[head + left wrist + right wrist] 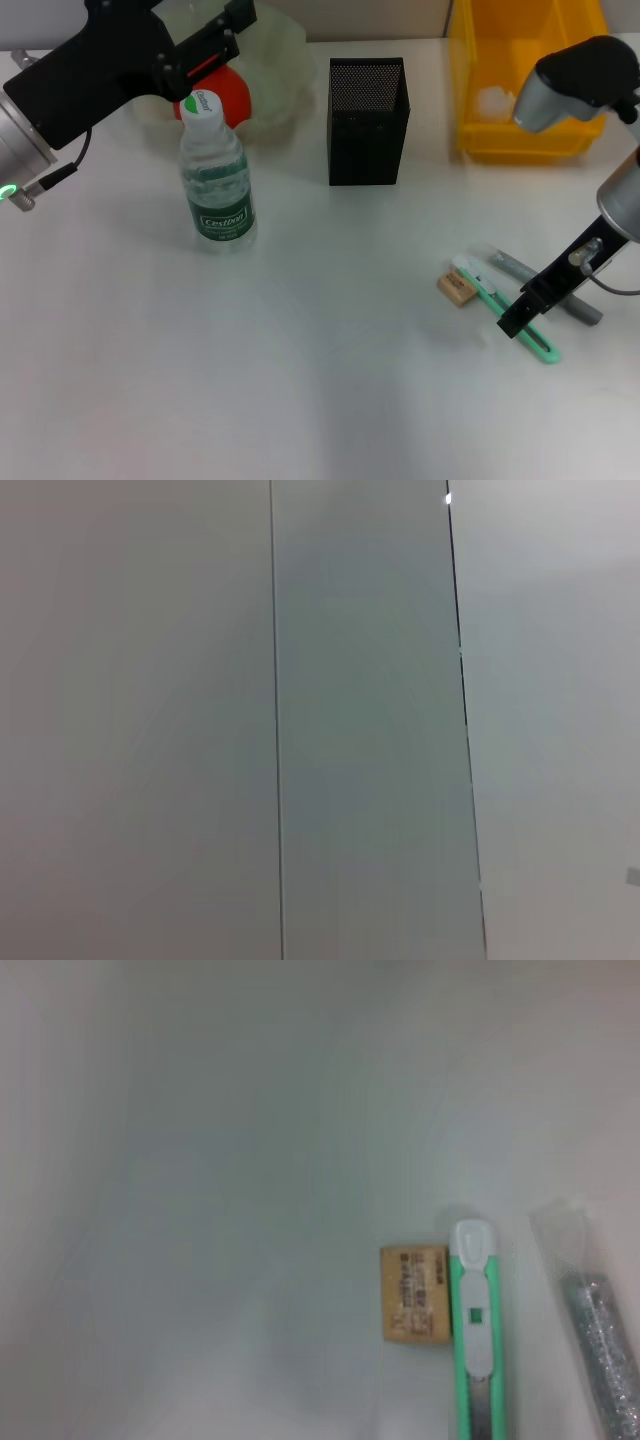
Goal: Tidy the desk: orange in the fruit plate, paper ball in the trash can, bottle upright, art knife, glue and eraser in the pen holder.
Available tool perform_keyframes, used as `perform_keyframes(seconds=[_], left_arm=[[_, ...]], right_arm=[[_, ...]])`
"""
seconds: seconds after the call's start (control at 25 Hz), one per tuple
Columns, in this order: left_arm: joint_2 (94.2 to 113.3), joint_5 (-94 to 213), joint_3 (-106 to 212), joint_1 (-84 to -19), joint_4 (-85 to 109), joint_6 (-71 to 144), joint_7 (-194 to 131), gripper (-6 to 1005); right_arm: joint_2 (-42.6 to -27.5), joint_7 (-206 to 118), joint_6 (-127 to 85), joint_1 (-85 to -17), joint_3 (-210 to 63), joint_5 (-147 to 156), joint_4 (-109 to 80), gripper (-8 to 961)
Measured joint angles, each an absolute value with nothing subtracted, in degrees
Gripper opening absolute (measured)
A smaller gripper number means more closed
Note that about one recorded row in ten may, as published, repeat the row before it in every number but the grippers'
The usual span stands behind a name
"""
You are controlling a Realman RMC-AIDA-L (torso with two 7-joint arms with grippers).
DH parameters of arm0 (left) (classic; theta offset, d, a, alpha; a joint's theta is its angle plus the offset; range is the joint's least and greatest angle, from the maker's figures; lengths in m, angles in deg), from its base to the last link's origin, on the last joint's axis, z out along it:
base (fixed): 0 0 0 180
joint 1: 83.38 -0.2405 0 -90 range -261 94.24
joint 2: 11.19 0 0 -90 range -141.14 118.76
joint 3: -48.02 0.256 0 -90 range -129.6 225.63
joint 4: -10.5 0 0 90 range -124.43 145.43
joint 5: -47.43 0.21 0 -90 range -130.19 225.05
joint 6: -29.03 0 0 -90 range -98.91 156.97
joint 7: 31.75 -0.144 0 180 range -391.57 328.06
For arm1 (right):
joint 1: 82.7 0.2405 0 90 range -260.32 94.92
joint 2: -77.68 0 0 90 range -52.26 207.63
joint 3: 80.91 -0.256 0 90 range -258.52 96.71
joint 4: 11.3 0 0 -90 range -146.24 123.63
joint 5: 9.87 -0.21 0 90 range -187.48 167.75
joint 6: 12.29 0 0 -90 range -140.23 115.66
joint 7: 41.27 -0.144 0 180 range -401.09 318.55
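The orange (232, 95) lies in the clear fruit plate (285, 50) at the back left, and my left gripper (205, 50) is held high, pointing level. In front of the plate the bottle (216, 185) stands upright. The black mesh pen holder (368, 122) is at the back centre. At the front right lie the tan eraser (457, 287) (413, 1293), the green art knife (520, 318) (473, 1340) and the grey glue stick (548, 288) (600, 1350), side by side. My right gripper (522, 312) is low over the art knife. A white paper ball (493, 100) sits in the yellow trash can (520, 142).
The trash can stands at the back right, close behind my right arm. A wide stretch of white desk lies open in the front and middle. The left wrist view holds only plain grey panels.
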State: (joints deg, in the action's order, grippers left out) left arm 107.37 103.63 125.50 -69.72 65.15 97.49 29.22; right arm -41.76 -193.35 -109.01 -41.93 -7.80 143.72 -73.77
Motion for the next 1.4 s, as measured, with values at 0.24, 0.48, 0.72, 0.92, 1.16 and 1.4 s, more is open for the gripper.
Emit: perform_keyframes(seconds=[0.24,0.48,0.72,0.92,1.16,1.4], left_arm=[[107.38,103.59,125.52,-70.14,65.08,97.71,29.20,658],[107.38,103.58,125.54,-70.46,65.25,97.92,29.17,658],[107.38,103.58,125.54,-70.71,65.49,98.01,29.15,658],[107.38,103.59,125.54,-70.89,65.60,98.03,29.15,658],[107.38,103.59,125.54,-70.99,65.67,98.10,29.15,658],[107.38,103.59,125.49,-71.09,65.79,98.11,29.15,659]], right_arm=[[-41.85,-195.04,-107.10,-41.48,-4.07,143.98,-73.20,583],[-41.85,-195.38,-104.89,-40.84,-1.76,144.04,-72.30,586],[-41.85,-195.61,-104.03,-40.37,-0.67,144.11,-72.22,546],[-41.80,-195.77,-103.46,-39.22,-0.32,144.20,-70.20,494],[-41.78,-196.08,-102.05,-38.17,1.31,144.88,-68.47,433],[-41.81,-196.18,-101.08,-37.65,1.61,145.27,-67.93,407]])
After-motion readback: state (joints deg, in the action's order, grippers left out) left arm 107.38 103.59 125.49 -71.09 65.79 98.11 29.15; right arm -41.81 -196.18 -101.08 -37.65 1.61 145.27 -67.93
